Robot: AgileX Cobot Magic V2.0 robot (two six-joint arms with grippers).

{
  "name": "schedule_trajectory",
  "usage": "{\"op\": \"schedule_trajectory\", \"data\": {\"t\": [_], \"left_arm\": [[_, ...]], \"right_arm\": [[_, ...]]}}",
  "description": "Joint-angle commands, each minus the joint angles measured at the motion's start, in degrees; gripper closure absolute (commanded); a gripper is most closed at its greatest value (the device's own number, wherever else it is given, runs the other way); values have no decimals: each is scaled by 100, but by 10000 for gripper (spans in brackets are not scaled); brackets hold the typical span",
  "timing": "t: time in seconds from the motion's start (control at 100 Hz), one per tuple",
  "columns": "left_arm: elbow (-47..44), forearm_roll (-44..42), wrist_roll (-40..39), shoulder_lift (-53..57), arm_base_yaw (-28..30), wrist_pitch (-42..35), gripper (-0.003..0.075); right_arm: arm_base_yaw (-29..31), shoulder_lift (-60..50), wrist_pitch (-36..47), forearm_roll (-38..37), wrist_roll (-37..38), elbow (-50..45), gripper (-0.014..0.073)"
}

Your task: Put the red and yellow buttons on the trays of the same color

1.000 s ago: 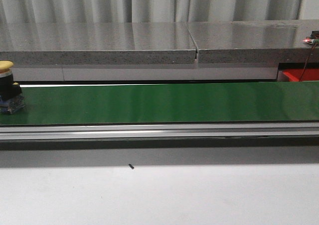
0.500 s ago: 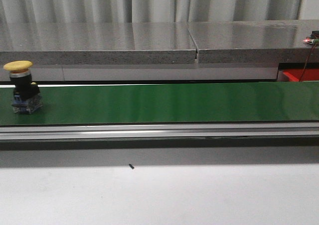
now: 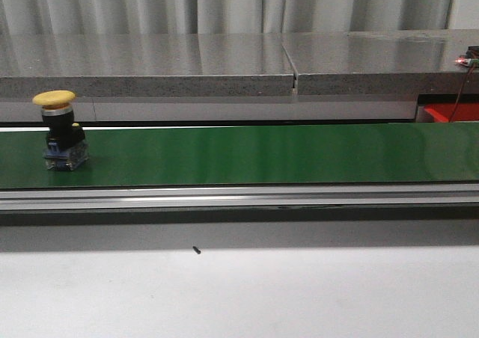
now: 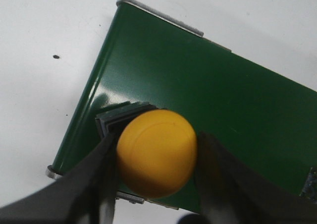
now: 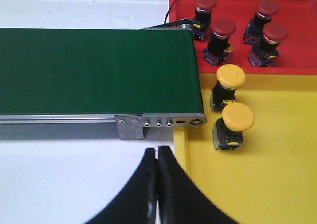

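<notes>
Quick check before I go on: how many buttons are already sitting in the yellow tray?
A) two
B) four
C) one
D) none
A: the right wrist view shows two yellow buttons, one and another, in the yellow tray, and four red ones in the red tray beside it.

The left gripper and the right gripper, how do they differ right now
The left gripper is closed on a yellow button, holding it above the green belt. The right gripper is shut on nothing. The left hangs over the belt's end; the right hangs over the white table beside the yellow tray. Both have dark fingers.
</notes>
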State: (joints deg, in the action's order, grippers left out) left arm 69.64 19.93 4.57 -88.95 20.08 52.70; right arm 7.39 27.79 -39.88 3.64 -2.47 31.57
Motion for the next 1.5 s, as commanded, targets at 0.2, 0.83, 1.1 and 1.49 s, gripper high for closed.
{"op": "schedule_trajectory", "data": {"t": [0.2, 0.83, 1.1, 1.49], "left_arm": [[-63, 277, 21, 109, -38, -450, 567], [-125, 321, 21, 82, -38, -563, 533], [-125, 321, 21, 82, -38, -508, 181], [-125, 270, 332, 644, -54, -254, 174]], "right_arm": [[-15, 12, 362, 30, -43, 143, 661], [-15, 12, 362, 30, -43, 143, 661], [-15, 12, 362, 30, -43, 143, 661], [-15, 12, 362, 30, -43, 143, 661]]}}
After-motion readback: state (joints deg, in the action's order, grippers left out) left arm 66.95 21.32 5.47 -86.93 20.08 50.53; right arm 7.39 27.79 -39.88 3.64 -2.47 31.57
